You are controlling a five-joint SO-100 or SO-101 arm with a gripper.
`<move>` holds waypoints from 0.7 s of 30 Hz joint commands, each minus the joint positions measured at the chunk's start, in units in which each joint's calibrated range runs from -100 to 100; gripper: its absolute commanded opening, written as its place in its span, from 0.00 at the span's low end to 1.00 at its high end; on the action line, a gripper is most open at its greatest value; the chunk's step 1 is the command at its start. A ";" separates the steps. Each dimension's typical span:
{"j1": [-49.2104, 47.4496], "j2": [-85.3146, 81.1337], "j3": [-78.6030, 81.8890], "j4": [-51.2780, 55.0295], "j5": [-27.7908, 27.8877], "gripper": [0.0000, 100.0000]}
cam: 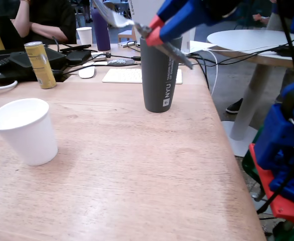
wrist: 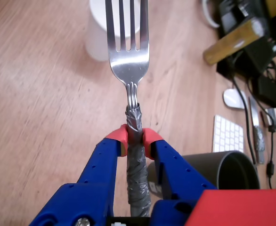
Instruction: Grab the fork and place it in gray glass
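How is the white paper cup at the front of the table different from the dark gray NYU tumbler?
In the fixed view, the white paper cup is short, plain and widens toward its rim; the gray tumbler is taller, darker, narrower and carries white NYU print. The paper cup stands near the left front with nothing above it; the tumbler stands farther back, under the claw that holds the fork. Both stand upright, mouths open, on the wooden table.

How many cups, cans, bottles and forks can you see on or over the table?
White paper cups: 2, near one and far one
Gray glass: 1
Yellow can: 1
Purple bottle: 1
Fork: 1, held in the gripper
Total: 6
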 commanded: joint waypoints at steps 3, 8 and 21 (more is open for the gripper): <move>2.00 -1.02 -1.01 -19.14 -4.00 0.00; 14.01 -0.59 -0.35 -32.61 -4.88 0.00; 29.24 10.21 -0.25 -56.50 -10.40 0.00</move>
